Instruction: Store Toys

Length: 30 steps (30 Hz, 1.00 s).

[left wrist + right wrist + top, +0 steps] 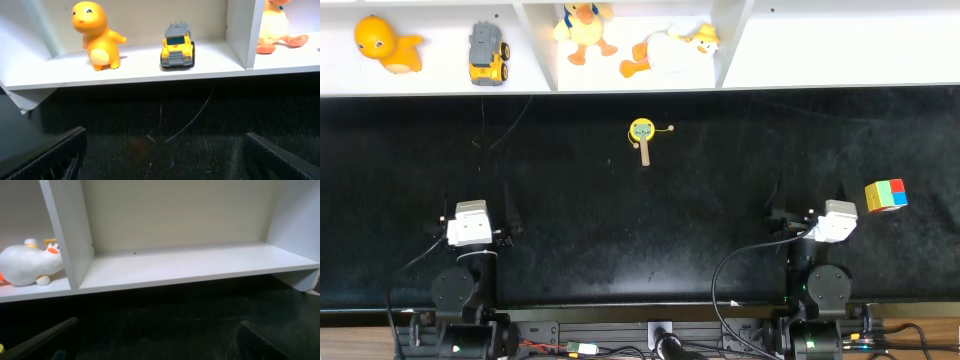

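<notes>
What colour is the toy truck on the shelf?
Yellow and grey toy truck; clearest in left wrist view.

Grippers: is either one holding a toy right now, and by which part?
Nothing is held. The left gripper and right gripper are open and empty; the rattle drum and colour cube lie free on the table.

Orange figure [97,35]; yellow-grey truck [178,46]; white plush duck [27,266]; multicoloured cube [885,195]; white shelf [200,265]; black mat [620,230].
</notes>
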Tool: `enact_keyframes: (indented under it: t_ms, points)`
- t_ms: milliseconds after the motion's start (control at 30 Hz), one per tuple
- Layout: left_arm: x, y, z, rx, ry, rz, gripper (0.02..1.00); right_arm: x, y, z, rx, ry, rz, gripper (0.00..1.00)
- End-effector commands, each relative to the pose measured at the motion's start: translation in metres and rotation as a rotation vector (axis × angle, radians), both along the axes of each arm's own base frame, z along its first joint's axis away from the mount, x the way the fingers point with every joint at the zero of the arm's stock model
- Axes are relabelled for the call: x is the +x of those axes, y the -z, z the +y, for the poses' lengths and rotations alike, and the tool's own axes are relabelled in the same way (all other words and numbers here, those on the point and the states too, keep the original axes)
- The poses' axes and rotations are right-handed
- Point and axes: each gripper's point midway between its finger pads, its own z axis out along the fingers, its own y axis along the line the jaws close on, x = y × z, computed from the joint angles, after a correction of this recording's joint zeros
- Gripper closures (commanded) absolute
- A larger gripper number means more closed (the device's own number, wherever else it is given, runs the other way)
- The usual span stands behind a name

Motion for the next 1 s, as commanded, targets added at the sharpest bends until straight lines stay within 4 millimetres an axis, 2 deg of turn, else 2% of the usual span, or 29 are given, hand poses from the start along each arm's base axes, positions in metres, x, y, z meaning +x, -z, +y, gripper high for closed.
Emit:
enact_keyframes:
  t_ms: [33,1000]
  points:
    - [-0.0001,-0.0012,-0.0053,0.014,0.028,-0.005,0.020,0.0003,0.0031,0.0005,-0.003,-0.003,0.000,0.005]
    - [0.0001,-0.0010,-0.0073,0.014,0.036,-0.004,0.020,0.0003,0.0031,0.0005,-0.003,-0.003,0.000,0.005]
